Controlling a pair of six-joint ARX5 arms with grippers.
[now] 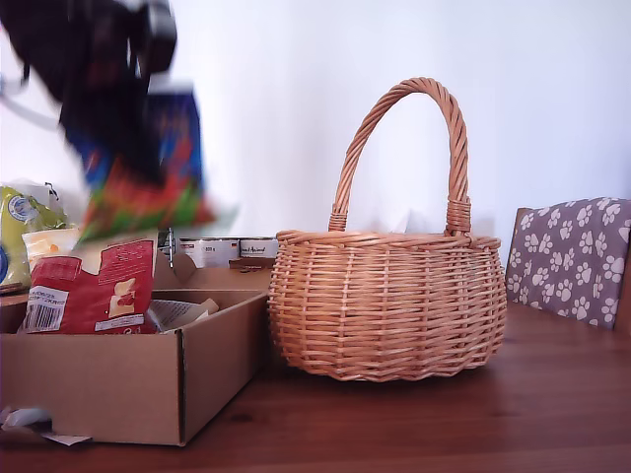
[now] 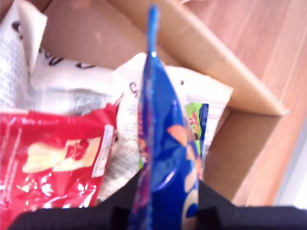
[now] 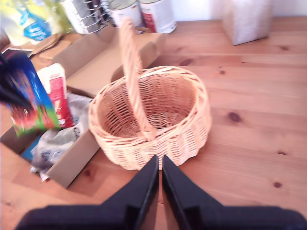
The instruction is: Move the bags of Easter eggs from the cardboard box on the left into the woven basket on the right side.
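Note:
My first gripper (image 1: 136, 156) hangs above the cardboard box (image 1: 108, 384) at the exterior view's upper left, shut on a blue-green bag of Easter eggs (image 1: 148, 192), blurred by motion. That bag (image 2: 163, 143) hangs from the jaws, with the box (image 2: 230, 72) below. A red-and-cream bag (image 1: 94, 286) leans in the box beside crumpled printed paper. The woven basket (image 1: 385, 305) stands to the exterior view's right of the box; its inside looks empty (image 3: 192, 139). My second gripper (image 3: 160, 163) is shut on nothing, above the table on the near side of the basket.
A yellow-green bag (image 1: 20, 222) sits behind the box at the exterior view's left. Cans (image 1: 227, 248) stand behind box and basket. A paw-print cushion (image 1: 572, 256) is at the exterior view's right. A pale container (image 3: 247, 19) stands farther back on the wooden table.

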